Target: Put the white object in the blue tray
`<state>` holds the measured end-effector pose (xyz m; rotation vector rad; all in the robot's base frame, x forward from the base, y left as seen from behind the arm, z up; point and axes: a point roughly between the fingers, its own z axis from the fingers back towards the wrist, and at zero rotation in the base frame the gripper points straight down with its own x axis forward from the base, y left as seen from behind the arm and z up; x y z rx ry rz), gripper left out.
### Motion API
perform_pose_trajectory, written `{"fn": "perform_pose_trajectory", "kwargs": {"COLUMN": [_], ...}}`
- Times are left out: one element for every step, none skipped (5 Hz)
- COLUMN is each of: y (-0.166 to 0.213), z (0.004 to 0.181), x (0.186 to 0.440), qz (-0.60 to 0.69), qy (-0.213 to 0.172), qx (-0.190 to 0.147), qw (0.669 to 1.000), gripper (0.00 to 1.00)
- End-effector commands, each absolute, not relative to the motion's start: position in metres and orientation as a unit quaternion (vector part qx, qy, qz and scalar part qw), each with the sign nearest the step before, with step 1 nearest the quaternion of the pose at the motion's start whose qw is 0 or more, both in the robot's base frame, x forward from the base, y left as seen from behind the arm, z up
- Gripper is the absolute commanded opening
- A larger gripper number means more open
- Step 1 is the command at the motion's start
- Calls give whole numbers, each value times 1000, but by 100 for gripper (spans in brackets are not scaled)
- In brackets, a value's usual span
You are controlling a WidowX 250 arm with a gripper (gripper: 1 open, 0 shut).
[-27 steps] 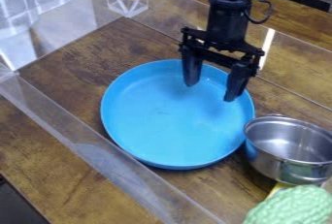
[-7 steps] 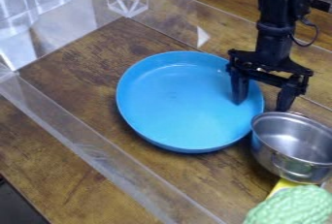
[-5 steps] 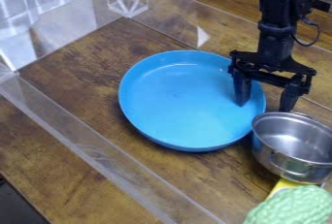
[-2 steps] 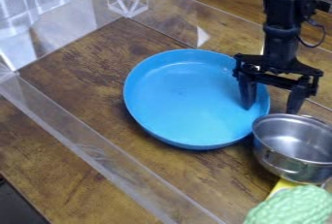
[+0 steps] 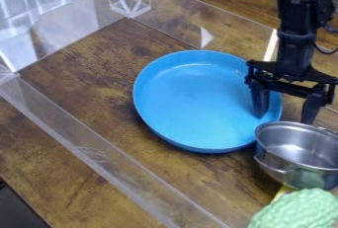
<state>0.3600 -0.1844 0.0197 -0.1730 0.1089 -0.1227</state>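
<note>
The blue tray (image 5: 205,99) is a wide, shallow round dish lying on the wooden table, with nothing inside it. My gripper (image 5: 288,101) hangs from a black arm at the tray's right rim, pointing down and open. Its left finger (image 5: 260,96) stands just inside the rim and its right finger (image 5: 314,104) is outside the rim, above the table. Nothing is held between them. No white object shows in this view.
A shiny steel pot (image 5: 298,154) stands just right of the tray's front edge, directly below my gripper. A pale green knobbly object (image 5: 298,212) sits at the bottom right corner. Clear plastic walls (image 5: 79,123) border the table at the left and front.
My gripper has moved right and slightly down. The blue tray has slid to the right along with it, closer to the steel pot.
</note>
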Motion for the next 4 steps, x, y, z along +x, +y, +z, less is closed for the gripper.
{"fn": "perform_pose_trajectory", "kwargs": {"y": [-185, -177, -171, -169], "z": [2, 2, 3, 4], "x": [340, 339, 337, 335], "qz": [-74, -73, -71, -74], "qy": [91, 97, 102, 102], "qx": [-76, -76, -75, -78], "qw": [990, 990, 989, 989], "gripper": [100, 100, 100, 100]}}
